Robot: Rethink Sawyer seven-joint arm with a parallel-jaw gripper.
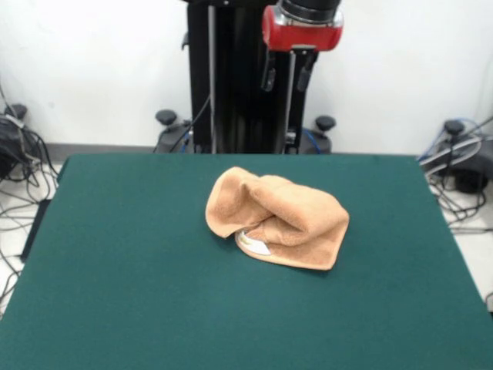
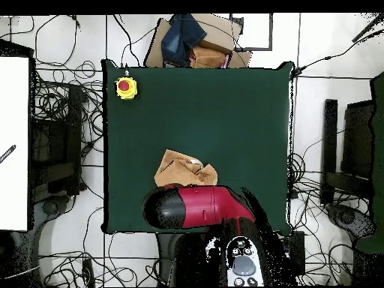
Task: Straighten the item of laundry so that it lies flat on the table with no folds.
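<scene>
Your towel (image 1: pixel 277 219) is still a crumpled heap near the middle of the table (image 1: pixel 115 262), folded over itself with its white label (image 1: pixel 256 245) peeking out beneath. Nothing is flattened yet. The gripper (image 1: pixel 286 75) hangs released above the towel, holding nothing.
</scene>
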